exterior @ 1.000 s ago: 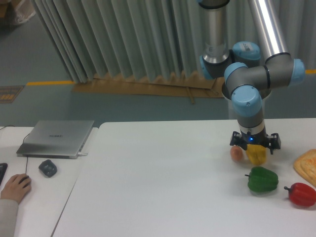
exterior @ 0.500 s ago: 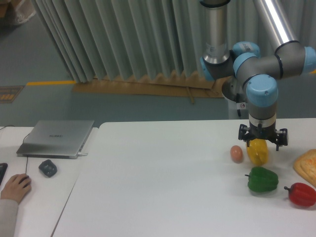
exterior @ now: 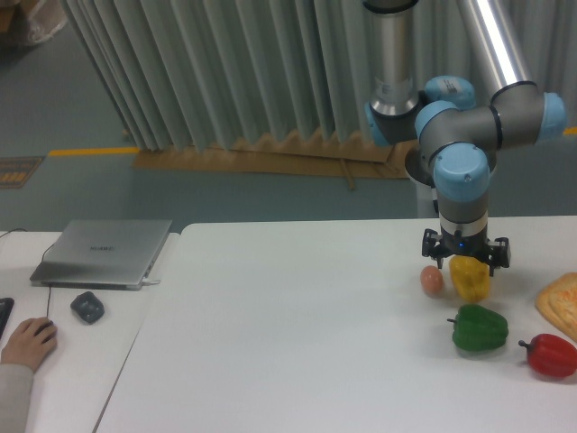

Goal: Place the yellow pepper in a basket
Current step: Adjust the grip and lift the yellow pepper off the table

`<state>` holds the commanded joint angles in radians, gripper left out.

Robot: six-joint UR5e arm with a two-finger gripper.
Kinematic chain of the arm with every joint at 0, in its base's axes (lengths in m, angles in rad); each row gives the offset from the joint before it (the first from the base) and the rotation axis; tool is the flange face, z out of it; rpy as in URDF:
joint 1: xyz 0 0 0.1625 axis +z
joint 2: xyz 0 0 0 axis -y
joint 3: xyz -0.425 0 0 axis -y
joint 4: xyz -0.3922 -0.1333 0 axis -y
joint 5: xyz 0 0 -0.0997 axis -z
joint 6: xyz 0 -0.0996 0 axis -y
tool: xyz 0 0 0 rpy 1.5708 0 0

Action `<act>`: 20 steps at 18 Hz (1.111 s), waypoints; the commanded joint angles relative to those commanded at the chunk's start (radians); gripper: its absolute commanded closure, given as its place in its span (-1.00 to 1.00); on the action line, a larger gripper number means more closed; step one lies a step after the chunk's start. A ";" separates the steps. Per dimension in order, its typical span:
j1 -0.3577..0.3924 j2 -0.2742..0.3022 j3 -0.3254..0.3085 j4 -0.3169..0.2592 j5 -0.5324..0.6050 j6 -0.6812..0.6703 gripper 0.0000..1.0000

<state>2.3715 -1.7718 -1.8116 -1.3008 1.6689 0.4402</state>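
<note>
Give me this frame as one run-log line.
phase: grasp | gripper: directly over yellow pepper, grip state unclear | pepper: beside egg, behind green pepper | basket: none in view

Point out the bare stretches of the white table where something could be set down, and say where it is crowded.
Free: the broad stretch of the white table from its left edge to the egg. Crowded: the right end, where the gripper sits over the yellow pepper, with the green pepper and red pepper below.

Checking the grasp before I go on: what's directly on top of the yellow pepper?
The hand sits right over the yellow pepper, covering its top. Whether the fingers are closed on it cannot be made out.
</note>
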 joint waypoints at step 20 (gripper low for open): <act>-0.003 -0.018 -0.021 0.041 0.021 0.000 -1.00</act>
<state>2.3685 -1.7902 -1.8331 -1.2594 1.6904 0.4403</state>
